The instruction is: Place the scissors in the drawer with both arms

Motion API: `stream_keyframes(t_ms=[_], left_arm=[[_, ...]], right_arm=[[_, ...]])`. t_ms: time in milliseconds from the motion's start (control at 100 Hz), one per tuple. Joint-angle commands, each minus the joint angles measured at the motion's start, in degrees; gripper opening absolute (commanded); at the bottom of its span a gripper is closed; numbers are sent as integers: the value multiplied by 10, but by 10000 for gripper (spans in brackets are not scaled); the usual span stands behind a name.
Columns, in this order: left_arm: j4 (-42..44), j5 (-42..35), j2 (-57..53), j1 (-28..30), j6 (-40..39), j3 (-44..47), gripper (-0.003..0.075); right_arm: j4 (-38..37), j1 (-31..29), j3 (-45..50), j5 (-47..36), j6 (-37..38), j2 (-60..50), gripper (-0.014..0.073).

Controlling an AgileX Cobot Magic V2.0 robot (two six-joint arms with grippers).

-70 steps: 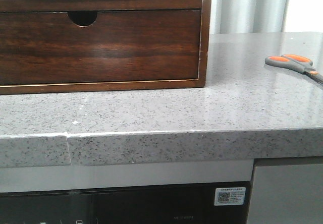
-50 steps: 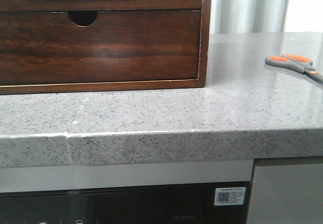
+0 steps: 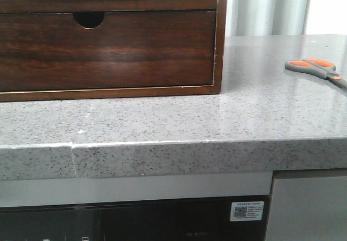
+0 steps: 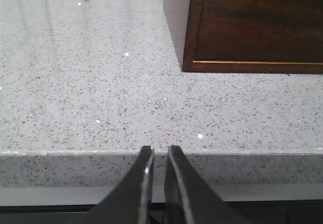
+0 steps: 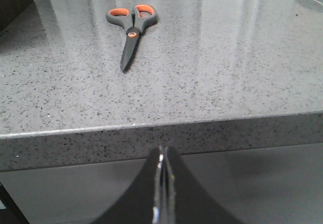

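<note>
Scissors [image 5: 130, 26]: flat on tabletop [image 3: 227, 116], untouched.
Left gripper [image 4: 157, 156]: jaws slightly parted.
Right gripper [image 5: 162, 156]: jaws pressed together.
Risk: thin scissors may slide when pinched.

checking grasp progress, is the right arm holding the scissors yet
No, the scissors lie flat on the counter, well clear of the right gripper.

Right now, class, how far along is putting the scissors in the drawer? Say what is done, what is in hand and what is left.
Done: nothing visible. The scissors lie closed on the countertop, right of the cabinet, untouched. In hand: nothing; the right gripper is shut and empty below the counter edge, facing the scissors, and the left gripper has its fingers slightly apart near the cabinet's corner. Left: getting at the drawer, grasping the scissors, placing them inside.
</note>
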Motion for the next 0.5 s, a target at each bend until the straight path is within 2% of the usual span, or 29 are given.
stream_keyframes(t_ms=[0,240,490], left_arm=[[-1,-31,-20,2,-4,9,3],[-1,-34,-20,2,-4,9,3],[8,-75,-20,2,-4,9,4]], right_arm=[[-2,-4,7,-11,-3,-13,-116],[-2,-4,7,-13,-3,-13,-116],[-2,-4,7,-67,-3,-13,-116]])
